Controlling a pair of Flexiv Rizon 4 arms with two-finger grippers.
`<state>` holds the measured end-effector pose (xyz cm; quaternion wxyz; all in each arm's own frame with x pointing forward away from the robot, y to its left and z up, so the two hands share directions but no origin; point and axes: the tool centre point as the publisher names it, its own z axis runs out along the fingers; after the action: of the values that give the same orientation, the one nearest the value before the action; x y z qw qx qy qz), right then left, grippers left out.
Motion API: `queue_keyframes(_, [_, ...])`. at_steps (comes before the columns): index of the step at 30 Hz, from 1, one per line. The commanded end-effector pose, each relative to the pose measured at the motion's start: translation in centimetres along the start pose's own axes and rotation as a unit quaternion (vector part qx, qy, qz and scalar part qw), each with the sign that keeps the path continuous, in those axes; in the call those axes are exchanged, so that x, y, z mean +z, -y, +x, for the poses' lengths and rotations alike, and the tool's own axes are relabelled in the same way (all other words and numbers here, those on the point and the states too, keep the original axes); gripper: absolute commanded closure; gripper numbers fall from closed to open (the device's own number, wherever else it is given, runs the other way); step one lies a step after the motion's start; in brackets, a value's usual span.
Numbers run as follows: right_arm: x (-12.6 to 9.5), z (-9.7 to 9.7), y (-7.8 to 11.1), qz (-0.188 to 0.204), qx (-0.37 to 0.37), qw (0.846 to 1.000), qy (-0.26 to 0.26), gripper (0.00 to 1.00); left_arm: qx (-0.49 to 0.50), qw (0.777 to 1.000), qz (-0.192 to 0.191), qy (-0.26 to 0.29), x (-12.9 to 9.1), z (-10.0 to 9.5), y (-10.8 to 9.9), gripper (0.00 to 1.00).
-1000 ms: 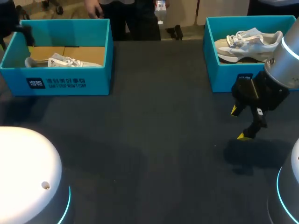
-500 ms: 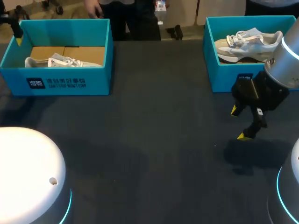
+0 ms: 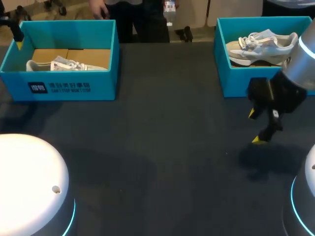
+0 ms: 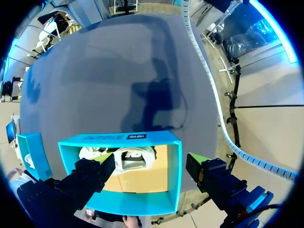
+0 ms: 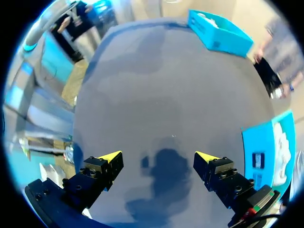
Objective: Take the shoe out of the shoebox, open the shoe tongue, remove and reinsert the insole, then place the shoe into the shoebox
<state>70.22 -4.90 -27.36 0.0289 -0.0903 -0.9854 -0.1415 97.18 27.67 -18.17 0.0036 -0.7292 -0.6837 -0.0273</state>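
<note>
Two teal shoeboxes stand at the table's far side. The left shoebox holds a white shoe on brown cardboard; the right shoebox holds a white and beige shoe. My left gripper hangs at the left box's far left corner, only partly in the head view. In the left wrist view my left gripper is open above that box and its shoe. My right gripper is open over bare table just in front of the right box, holding nothing.
Dark table surface spreads between and in front of the boxes. My arms' white bases sit at the near left and near right. The other shoebox shows far ahead of the right gripper.
My right gripper has shifted slightly right toward the right box. My left arm swung a little further out to the left early on, then held still.
</note>
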Motion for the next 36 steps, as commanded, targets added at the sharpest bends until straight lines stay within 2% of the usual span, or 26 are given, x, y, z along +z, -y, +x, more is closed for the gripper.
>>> queue_keyframes(1, [-3.1,-4.2,-0.2,0.068,0.145,0.987,-0.018,0.0,0.0,1.0,0.0,-0.001,0.0,0.0,0.0,0.0])
queue_keyframes(3, [-4.4,-5.6,0.4,0.05,0.167,0.985,0.0,0.0,0.0,1.0,0.0,-0.001,0.0,0.0,0.0,0.0])
queue_keyframes(4, [-4.9,-6.2,0.8,0.07,0.189,0.979,0.006,0.0,0.0,1.0,0.0,-0.001,0.0,0.0,0.0,0.0])
queue_keyframes(6, [-6.1,-7.6,1.5,0.064,0.205,0.977,0.014,0.0,0.0,1.0,0.0,-0.001,0.0,0.0,0.0,0.0])
queue_keyframes(8, [-7.4,-8.9,2.2,0.08,0.236,0.968,0.026,0.0,0.0,1.0,0.0,-0.001,0.0,0.0,0.0,0.0])
queue_keyframes(11, [-9.5,-10.8,3.3,0.068,0.262,0.961,0.051,0.0,0.0,1.0,0.0,-0.001,0.0,0.0,0.0,0.0])
queue_keyframes(14, [-11.5,-12.5,4.5,0.014,0.267,0.961,0.068,0.0,0.0,1.0,0.0,-0.001,0.0,0.0,0.0,0.0])
queue_keyframes(15, [-11.8,-12.9,4.9,0.01,0.271,0.96,0.068,0.0,0.0,1.0,0.0,-0.001,0.0,0.0,0.0,0.0])
queue_keyframes(27, [-11.8,-12.9,4.9,0.01,0.271,0.96,0.068,0.0,0.0,1.0,0.0,-0.001,0.0,0.0,0.0,0.0])
queue_keyframes(29, [-10.8,-13.6,5.3,0.02,0.31,0.948,0.063,0.0,0.0,1.0,0.0,-0.001,0.0,0.0,0.0,0.0])
queue_keyframes(31, [-10.4,-15.4,5.8,0.075,0.379,0.919,0.075,0.0,0.0,1.0,0.0,-0.001,0.0,0.0,0.0,0.0])
queue_keyframes(32, [-10.5,-16.5,6.3,0.09,0.411,0.904,0.079,0.0,0.0,1.0,0.0,-0.001,0.0,0.0,0.0,0.0])
queue_keyframes(34, [-11.1,-19.3,7.8,0.062,0.456,0.883,0.088,0.0,0.0,1.0,0.0,-0.001,0.0,0.0,0.0,0.0])
queue_keyframes(36, [-11.6,-21.8,8.8,0.066,0.482,0.869,0.093,0.0,0.0,1.0,0.0,-0.001,0.0,0.0,0.0,0.0])
